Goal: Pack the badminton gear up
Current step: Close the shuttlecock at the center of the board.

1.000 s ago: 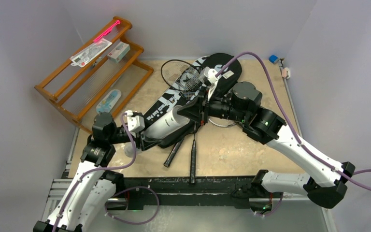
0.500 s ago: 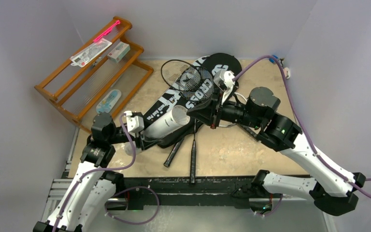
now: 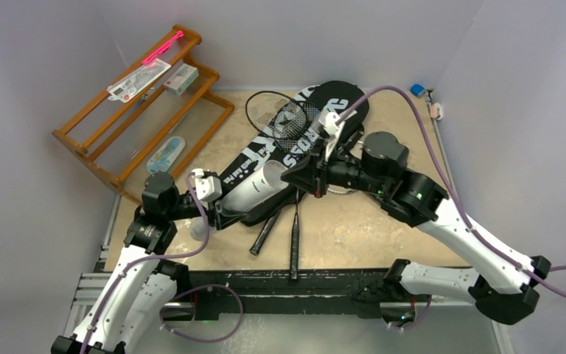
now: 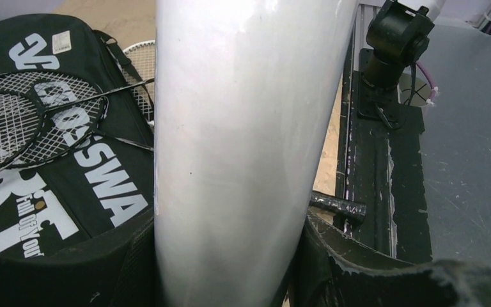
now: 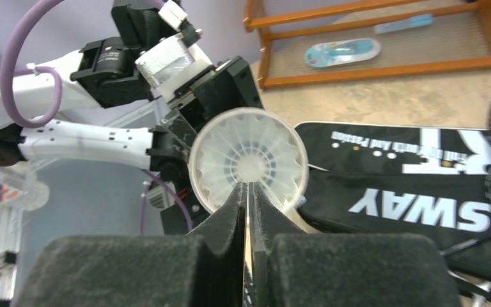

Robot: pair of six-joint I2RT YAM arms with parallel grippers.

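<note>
Tube update: the white tube [image 3: 254, 188] sits left of centre in the overhead view, tilted, with its open mouth pointing toward the right side of the frame. The left gripper [image 3: 225, 210] is clamped around its lower end. From the left wrist camera the tube [image 4: 243, 128] fills the middle of the picture and runs straight up between the black fingers [image 4: 351, 268].

The right gripper [image 3: 298, 177] sits right at the tube's mouth with its fingers pressed together. I can't make out anything between them. From the right wrist camera, the closed tips [image 5: 248, 211] overlap the lower rim of the mouth, and you can see into the tube, where a white feather shuttlecock [image 5: 249, 160] sits inside.

Under and behind the tube, the black cover lies on the table [image 3: 383, 221], running diagonally toward the upper middle of the frame: the SPORT lettering [image 3: 245, 161] on the left and the CROSSWAY lettering [image 3: 317, 125] beside it. Two racket heads rest on top of it. Two black handles [image 3: 263, 237] stick out toward the bottom edge.

The wooden rack [image 3: 177, 144] is in the upper left, with a pink stick [image 3: 162, 46] on its top.
</note>
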